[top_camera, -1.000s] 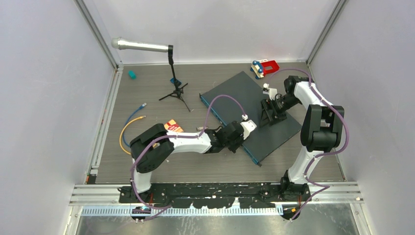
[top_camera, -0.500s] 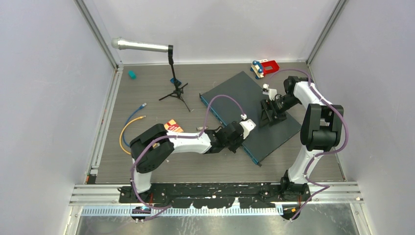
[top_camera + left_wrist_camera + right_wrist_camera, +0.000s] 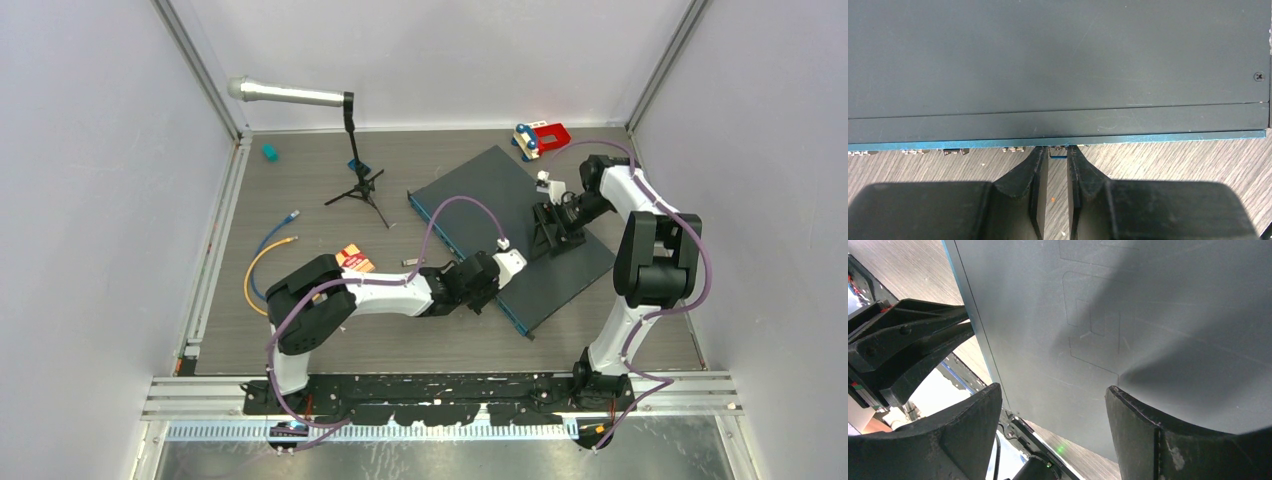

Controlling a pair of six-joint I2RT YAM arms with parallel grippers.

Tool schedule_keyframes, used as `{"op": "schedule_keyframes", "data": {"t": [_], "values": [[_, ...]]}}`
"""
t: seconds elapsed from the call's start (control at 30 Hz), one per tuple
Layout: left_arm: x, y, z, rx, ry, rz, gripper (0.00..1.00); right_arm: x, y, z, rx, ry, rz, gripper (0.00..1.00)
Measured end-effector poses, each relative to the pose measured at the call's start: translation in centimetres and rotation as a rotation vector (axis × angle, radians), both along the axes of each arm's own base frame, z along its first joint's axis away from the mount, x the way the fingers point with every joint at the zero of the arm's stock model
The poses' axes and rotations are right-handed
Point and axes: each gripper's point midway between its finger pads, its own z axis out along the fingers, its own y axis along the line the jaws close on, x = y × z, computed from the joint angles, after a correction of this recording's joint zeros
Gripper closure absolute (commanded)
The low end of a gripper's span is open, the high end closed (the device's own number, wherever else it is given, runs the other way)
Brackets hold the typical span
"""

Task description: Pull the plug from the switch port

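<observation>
**A:** The switch sits centre-right in the top view. The plug is in its blue front edge, and the left gripper looks pinched on it. Any tips?

**B:** I'd pull straight back along the port, no twisting. The right gripper is over the lid, jaws apart. It's a grey wood-grain table with plain white walls around it.

Pale lavender walls enclose a grey wood-grain tabletop on three sides; aluminium rails line its left and near edges.
</observation>
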Motion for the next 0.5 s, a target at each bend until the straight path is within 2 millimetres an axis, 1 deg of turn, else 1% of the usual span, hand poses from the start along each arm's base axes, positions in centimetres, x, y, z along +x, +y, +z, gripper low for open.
{"op": "schedule_keyframes", "data": {"t": [0.27, 0.3, 0.37, 0.5], "values": [[-0.2, 0.1, -0.1, 0.009, 0.008, -0.013, 1.0, -0.2, 0.0, -0.2, 0.001, 0.015, 0.001, 0.19], [-0.3, 0.1, -0.1, 0.009, 0.01, -0.015, 1.0, -0.2, 0.0, -0.2, 0.001, 0.016, 0.001, 0.16], [-0.4, 0.2, 0.0, 0.011, 0.015, -0.018, 1.0, -0.2, 0.0, -0.2, 0.001, 0.018, 0.002, 0.14], [-1.2, 1.3, 0.0, 0.051, 0.047, -0.025, 1.0, -0.2, 0.1, -0.2, 0.002, 0.017, 0.004, 0.14]]}}
